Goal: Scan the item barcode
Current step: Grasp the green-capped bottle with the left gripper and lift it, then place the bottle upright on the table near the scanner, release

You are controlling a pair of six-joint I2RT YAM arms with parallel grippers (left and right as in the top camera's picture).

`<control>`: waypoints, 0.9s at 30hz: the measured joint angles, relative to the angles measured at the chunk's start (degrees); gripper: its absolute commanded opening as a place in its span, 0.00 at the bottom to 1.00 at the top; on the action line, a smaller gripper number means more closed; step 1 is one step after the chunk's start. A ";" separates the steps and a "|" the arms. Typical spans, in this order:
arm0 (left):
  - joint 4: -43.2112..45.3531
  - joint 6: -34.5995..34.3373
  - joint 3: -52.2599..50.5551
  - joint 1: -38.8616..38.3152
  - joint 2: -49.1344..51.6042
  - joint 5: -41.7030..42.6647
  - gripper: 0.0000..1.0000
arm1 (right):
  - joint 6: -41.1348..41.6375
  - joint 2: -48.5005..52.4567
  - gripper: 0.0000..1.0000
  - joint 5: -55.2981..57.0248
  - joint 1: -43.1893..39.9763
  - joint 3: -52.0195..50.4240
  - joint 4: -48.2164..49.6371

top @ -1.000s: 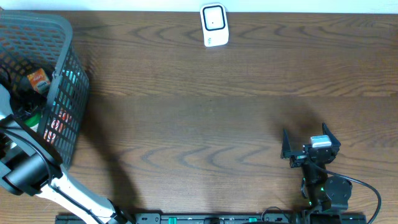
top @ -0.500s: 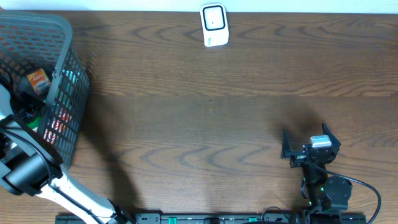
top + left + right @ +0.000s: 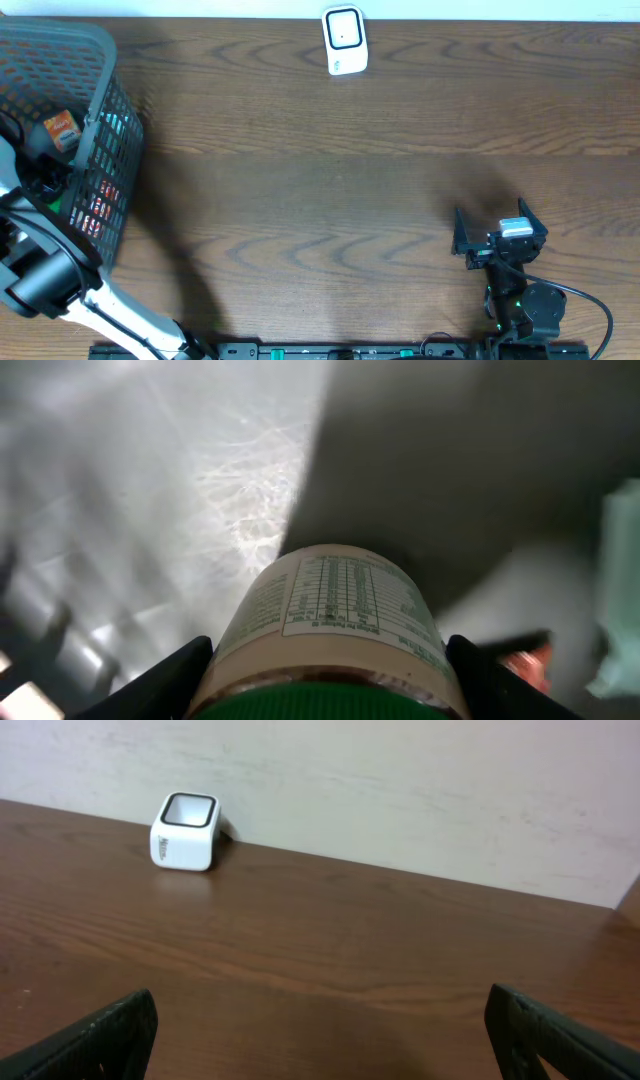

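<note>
1. Round, cylindrical bottle (image 3: pixel 335 610), pale glossy label of fine print, ribbed green cap (image 3: pixel 320 705).
2. Down inside the grey plastic lattice basket (image 3: pixel 110 60) at the left edge of the dark woodgrain table (image 3: pixel 330 180).
3. Clamped by the left gripper (image 3: pixel 328 655), black fingers (image 3: pixel 185 665) pressed against both sides just past the cap.
4. Long axis running straight away from the wrist camera: cap nearest, base pointing deeper into the basket, printed table facing up.
5. Right gripper (image 3: pixel 490 215) spread wide, holding nothing, near the table's near right corner; boxy white scanner (image 3: pixel 344 40) mid far edge.
</note>
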 measured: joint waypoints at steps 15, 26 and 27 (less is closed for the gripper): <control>5.44 -2.40 4.61 0.09 -34.47 13.14 0.66 | 0.00 0.00 0.99 0.00 0.00 0.00 0.02; 15.82 -11.93 4.61 -20.06 -42.88 31.80 0.66 | 0.00 0.00 0.99 0.00 0.00 0.00 0.00; 15.78 -12.20 4.48 -22.99 -42.07 31.65 0.66 | 0.00 0.00 0.99 0.00 0.00 0.00 0.00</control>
